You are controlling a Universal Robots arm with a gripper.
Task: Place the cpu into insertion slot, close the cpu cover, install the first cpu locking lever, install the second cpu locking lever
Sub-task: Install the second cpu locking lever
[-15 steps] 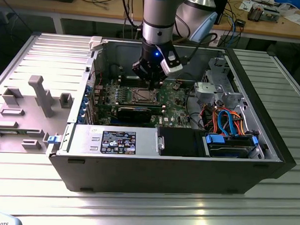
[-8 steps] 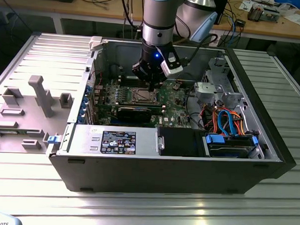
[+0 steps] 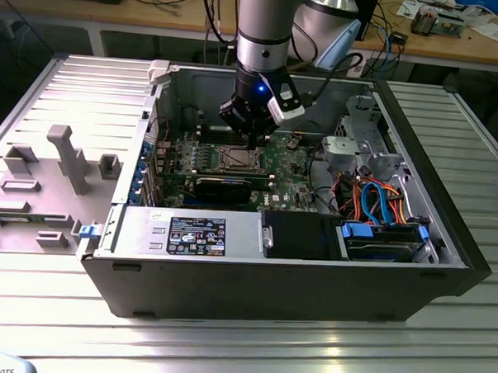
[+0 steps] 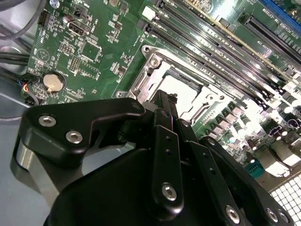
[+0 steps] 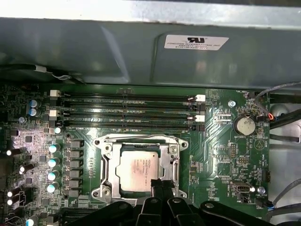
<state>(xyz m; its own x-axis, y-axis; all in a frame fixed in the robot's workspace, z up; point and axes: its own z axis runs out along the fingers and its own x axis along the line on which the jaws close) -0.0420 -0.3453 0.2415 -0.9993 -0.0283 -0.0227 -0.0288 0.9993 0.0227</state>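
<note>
While hovering over the green board (image 3: 233,165) in the exterior view, hand (image 3: 249,141) just above the slot (image 3: 234,159). First wrist view: chip (image 5: 138,173) seated in slot, cover (image 5: 136,143) down around it, fingers (image 5: 161,187) clenched, grasping nothing.

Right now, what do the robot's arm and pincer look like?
In the exterior view, the arm is a silvery-grey cylinder with a dark band and a small blue light low on the wrist. A white and black camera module sits beside it. The pincer is matte black; in the second wrist view its linked bars and fingers carry silver screws.
</note>
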